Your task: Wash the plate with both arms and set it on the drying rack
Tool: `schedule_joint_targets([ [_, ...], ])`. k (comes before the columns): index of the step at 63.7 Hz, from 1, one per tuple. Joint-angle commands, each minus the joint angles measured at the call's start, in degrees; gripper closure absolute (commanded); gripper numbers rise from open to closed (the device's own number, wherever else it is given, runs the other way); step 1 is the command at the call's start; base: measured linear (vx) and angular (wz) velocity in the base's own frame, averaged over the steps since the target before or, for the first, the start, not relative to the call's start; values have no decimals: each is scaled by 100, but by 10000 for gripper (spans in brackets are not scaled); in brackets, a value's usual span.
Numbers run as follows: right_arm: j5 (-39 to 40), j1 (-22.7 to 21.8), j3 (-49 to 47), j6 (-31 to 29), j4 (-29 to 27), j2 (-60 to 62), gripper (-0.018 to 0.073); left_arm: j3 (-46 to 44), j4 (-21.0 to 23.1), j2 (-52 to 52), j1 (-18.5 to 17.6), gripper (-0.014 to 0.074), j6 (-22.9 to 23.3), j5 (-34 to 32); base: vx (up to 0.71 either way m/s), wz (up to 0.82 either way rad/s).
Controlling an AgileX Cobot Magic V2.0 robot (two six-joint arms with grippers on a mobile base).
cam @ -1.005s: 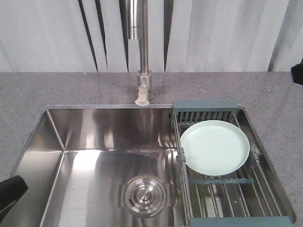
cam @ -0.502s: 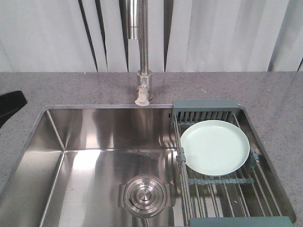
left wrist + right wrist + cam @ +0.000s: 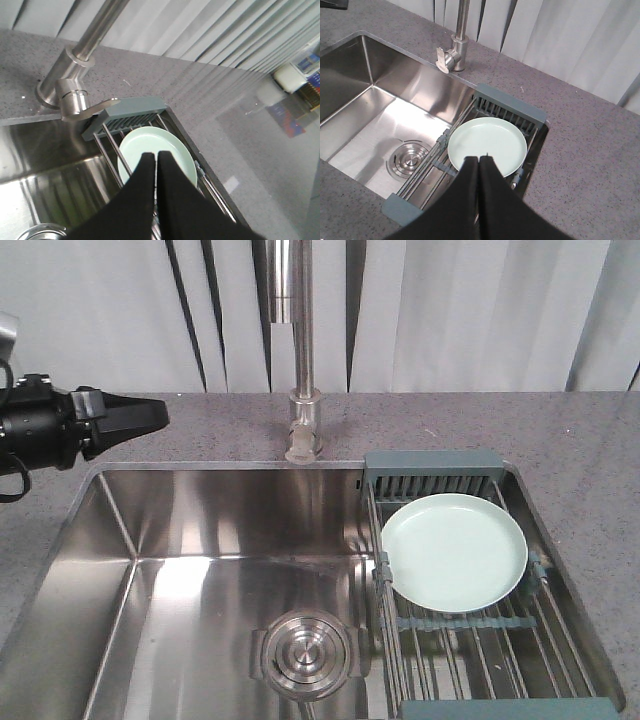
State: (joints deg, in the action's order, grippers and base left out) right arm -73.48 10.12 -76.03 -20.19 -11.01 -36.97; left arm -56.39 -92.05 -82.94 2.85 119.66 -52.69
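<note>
The plate [image 3: 454,551] lies flat on the drying rack [image 3: 470,640], toward the rack's back end, over the right side of the sink [image 3: 200,540] set into the grey tabletop [image 3: 580,440]. My left claw [image 3: 154,156] is clenched, fingers pressed together with nothing between them, held above the tabletop near the sink's back left corner. My right claw [image 3: 479,160] is clenched and empty too, high above the plate's near edge.
</note>
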Motion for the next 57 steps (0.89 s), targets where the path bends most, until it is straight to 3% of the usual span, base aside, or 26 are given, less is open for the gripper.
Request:
schedule_joint_targets([
  [1, 25, -38, -143, -55, 0, -50, 566, -403, 428, -182, -145, 603, 17, -279, 0, 0],
  [25, 36, -38, -143, -55, 20, -50, 566, -1449, 428, -1623, -1192, 603, 65, -130, 0, 0],
  [42, 36, -38, -143, -55, 102, -50, 566, -2070, 588, -2491, -1534, 603, 158, -112, 0, 0],
  [57, 36, -38, -143, -31, 253, -50, 566, -2517, 956, -3107, -1596, 603, 158, -84, 0, 0],
])
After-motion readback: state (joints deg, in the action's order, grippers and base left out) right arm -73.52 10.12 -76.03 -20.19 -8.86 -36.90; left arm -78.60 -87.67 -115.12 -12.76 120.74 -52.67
